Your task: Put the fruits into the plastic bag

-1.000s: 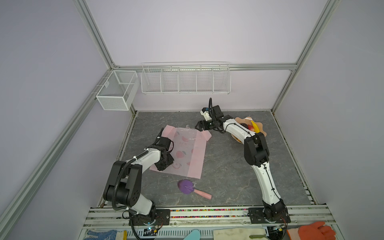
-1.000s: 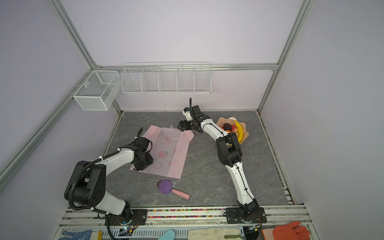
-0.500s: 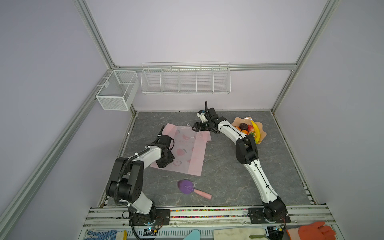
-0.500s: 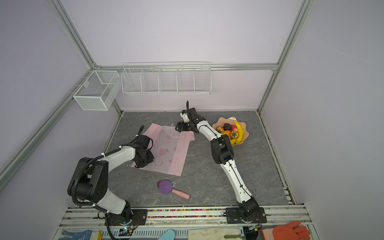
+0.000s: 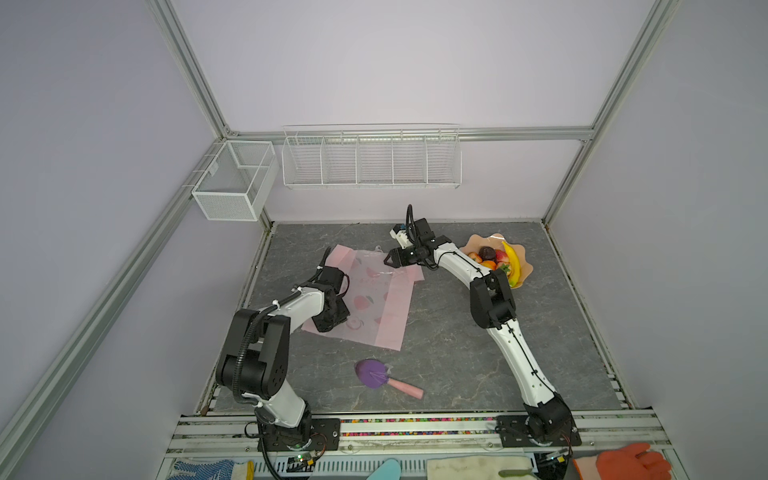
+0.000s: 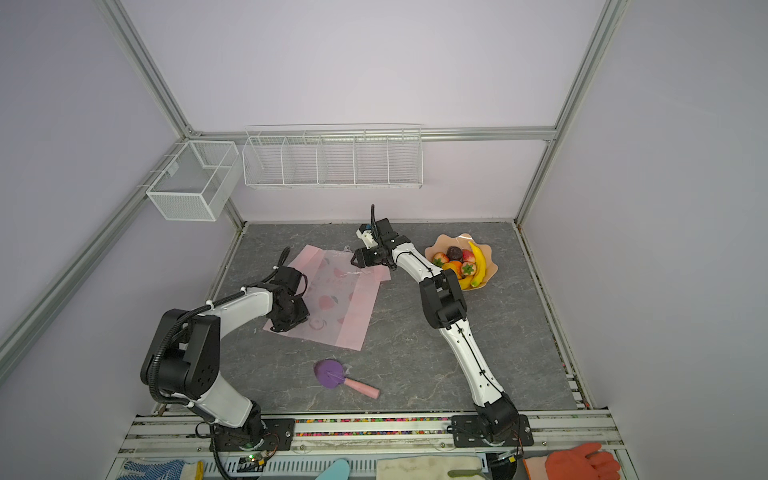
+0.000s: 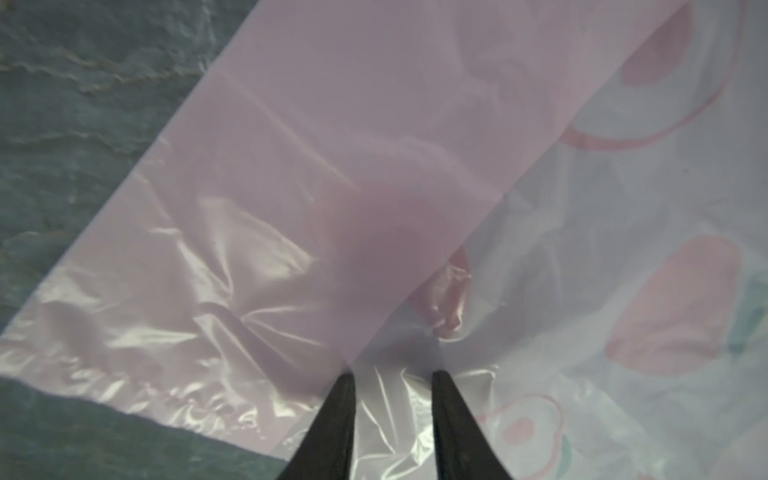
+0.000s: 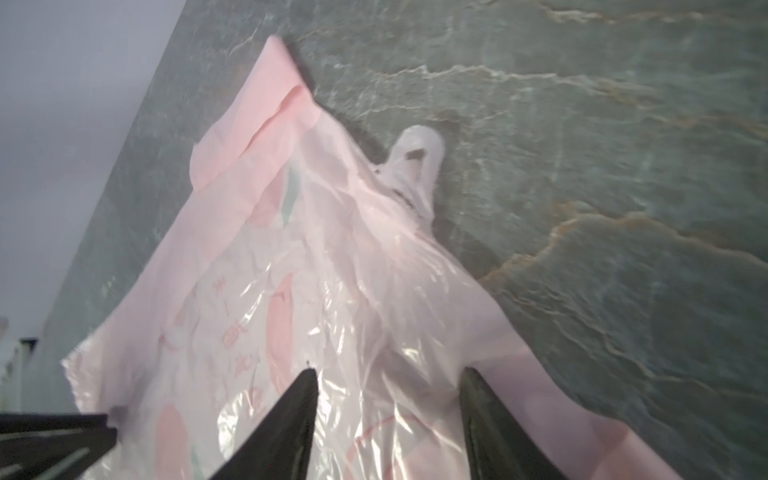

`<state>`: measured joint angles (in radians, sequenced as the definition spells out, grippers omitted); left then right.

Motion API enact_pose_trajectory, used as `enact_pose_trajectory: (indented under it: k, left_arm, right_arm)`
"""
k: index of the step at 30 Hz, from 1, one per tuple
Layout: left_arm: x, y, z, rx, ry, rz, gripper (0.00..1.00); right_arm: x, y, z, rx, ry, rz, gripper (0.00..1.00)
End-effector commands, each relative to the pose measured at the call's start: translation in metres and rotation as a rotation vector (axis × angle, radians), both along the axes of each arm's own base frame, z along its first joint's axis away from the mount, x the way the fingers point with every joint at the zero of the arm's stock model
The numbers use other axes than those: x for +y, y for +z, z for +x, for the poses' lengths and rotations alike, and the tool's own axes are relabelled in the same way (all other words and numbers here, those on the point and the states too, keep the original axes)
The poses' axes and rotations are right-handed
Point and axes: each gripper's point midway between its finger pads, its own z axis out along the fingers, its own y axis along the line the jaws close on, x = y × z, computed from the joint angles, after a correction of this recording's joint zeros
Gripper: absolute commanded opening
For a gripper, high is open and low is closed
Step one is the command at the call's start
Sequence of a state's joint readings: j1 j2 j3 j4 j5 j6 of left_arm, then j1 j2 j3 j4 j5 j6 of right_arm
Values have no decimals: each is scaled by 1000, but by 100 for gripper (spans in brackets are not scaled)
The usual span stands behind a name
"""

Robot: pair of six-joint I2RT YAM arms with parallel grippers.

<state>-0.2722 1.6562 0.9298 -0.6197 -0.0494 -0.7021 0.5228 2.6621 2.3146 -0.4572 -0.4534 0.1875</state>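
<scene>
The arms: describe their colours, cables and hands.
White links, black joints. The left arm carries a ribbed black hose at its shoulder, the right arm a thin black cable. The left hand and right hand have black tapering fingers.

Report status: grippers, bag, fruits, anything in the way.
Left gripper jaws narrowly apart, at plastic bag near corner. Right gripper open over bag's handle end. Fruits in bowl, none bagged. Purple tool lies apart from bag.
</scene>
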Motion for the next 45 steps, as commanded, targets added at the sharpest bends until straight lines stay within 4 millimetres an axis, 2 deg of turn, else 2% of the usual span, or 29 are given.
enact_pose_trajectory:
  k: [1, 7, 9, 13, 15, 20, 22, 24, 26, 29, 33, 38, 43, 45]
  left_arm:
    - [6, -12, -4, 64, -18, 33, 32]
    - [6, -3, 16, 11, -39, 37, 32]
    - [5, 0, 23, -11, -55, 40, 32]
    - [-6, 18, 44, -82, -88, 0, 34]
    - [-12, 34, 54, -122, -79, -41, 36]
    - [-36, 100, 73, -255, -22, -221, 50]
    - [-55, 123, 80, -295, -9, -349, 54]
    - [-75, 134, 84, -317, -8, -461, 56]
    - [-87, 128, 85, -303, 17, -512, 58]
    - [-100, 106, 85, -253, 37, -504, 59]
    - [-124, 84, 85, -200, 51, -514, 59]
    - [-137, 66, 87, -188, 90, -536, 60]
    - [-142, 43, 78, -136, 139, -541, 60]
    - [-147, 40, 80, -152, 159, -575, 60]
  right_arm:
    - [4, -22, -49, 88, 54, -63, 43]
    - [-13, -6, -59, 42, -77, -31, 23]
    - [-12, 3, -64, 27, -77, -17, 17]
    - [-8, 16, -75, 28, -99, 22, 11]
    - [-10, 24, -81, 31, -142, 44, 8]
    - [-14, 42, -101, 25, -276, 101, 7]
    - [-10, 46, -112, 28, -302, 109, 7]
    - [-5, 48, -122, 34, -321, 125, 7]
    - [1, 47, -128, 44, -323, 129, 7]
    - [5, 41, -134, 83, -346, 140, 7]
    - [6, 50, -144, 48, -347, 152, 7]
    - [6, 56, -154, 22, -331, 161, 7]
    - [7, 59, -160, 26, -320, 178, 7]
    - [10, 63, -162, 25, -306, 189, 7]
